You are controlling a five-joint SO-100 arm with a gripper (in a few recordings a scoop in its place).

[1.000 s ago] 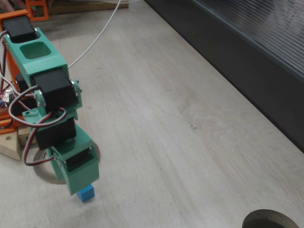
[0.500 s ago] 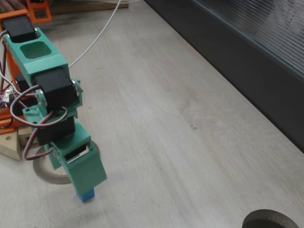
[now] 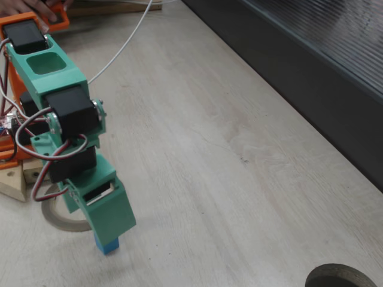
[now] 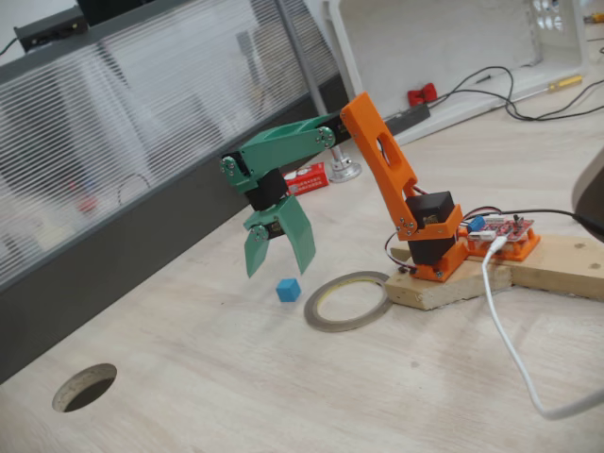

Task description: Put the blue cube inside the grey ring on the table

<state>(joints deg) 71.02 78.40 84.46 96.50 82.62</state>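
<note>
Blue cube (image 4: 289,289) is lying outside grey ring (image 4: 347,301), untouched; gripper (image 4: 280,267) is hovering above it, fingers spread and empty.

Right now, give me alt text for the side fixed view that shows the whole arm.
The green gripper hangs open just above the blue cube, which sits on the table outside the grey ring.
</note>
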